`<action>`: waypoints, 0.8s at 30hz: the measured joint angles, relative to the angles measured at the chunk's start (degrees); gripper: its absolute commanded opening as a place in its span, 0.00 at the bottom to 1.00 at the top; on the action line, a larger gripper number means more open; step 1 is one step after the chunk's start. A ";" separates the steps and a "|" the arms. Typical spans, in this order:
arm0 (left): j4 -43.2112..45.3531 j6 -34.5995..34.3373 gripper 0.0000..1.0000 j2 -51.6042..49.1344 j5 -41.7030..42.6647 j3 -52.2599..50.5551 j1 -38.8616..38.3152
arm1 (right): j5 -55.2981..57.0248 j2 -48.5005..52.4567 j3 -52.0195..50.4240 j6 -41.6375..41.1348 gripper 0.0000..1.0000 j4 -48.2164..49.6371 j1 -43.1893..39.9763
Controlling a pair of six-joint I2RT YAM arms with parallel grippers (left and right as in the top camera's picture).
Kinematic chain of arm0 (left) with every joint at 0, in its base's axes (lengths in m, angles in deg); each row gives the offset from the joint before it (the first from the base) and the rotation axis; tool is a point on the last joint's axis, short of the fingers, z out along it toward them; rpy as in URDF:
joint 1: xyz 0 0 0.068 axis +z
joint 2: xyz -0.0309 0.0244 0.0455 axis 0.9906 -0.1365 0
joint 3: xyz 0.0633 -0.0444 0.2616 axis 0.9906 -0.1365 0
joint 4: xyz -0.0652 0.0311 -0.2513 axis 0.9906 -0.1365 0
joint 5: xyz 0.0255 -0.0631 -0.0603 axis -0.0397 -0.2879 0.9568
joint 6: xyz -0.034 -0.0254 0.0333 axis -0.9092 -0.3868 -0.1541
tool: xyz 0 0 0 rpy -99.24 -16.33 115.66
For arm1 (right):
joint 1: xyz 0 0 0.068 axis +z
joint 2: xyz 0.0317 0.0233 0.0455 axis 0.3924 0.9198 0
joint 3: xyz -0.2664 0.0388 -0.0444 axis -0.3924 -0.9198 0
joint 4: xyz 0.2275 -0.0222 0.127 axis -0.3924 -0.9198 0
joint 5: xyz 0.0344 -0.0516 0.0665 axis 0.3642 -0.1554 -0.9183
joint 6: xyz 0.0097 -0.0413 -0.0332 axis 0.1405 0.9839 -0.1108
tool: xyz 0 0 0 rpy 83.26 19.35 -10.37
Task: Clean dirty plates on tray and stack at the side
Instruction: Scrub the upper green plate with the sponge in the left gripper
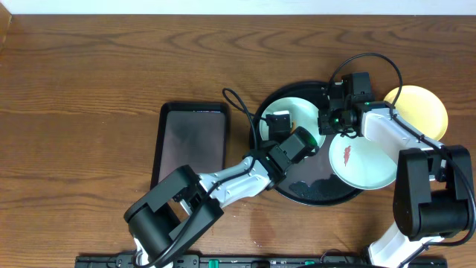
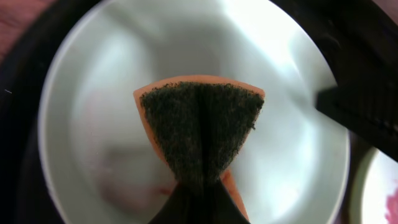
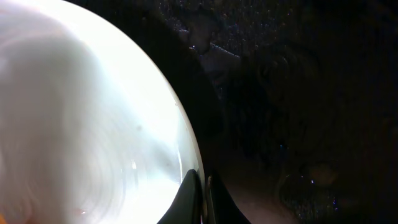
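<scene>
Scrubbing the pale mint-blue round plate (image 2: 298, 155) in the glossy black round tray (image 1: 320, 191) wants firm circles over the faint red smear (image 2: 158, 190): left end effector (image 2: 198, 208) clamps the orange, green-faced sponge (image 2: 199, 124); right end effector (image 3: 203, 186) pinches the plate's rim.

Rectangular black tray (image 1: 191, 141) flat, left of centre. Orange sponge (image 2: 180, 124), dark scouring face, apparently folded.

I'm watching a dark brown wood-grain tabletop (image 1: 89, 67) that is carrying a large round glossy black tray (image 1: 312, 192) right of centre. A smaller rectangular black tray (image 1: 192, 138) is lying just left of it, and a pale yellow round plate (image 1: 420, 108) is sitting near its upper right.
</scene>
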 measured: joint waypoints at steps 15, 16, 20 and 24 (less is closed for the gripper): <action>11.89 4.42 0.08 -1.55 -3.50 -0.02 11.50 | 0.04 0.00 0.00 0.00 0.01 0.00 0.09; 12.61 4.61 0.08 -1.55 -2.69 -0.02 11.87 | 0.04 0.00 0.00 0.00 0.01 0.00 0.09; 12.85 4.90 0.08 -1.55 1.14 -0.02 11.89 | 0.04 0.00 0.00 0.00 0.01 0.00 0.09; 12.61 5.03 0.08 -1.55 6.54 -0.02 11.04 | 0.04 0.00 0.00 0.00 0.01 0.02 0.09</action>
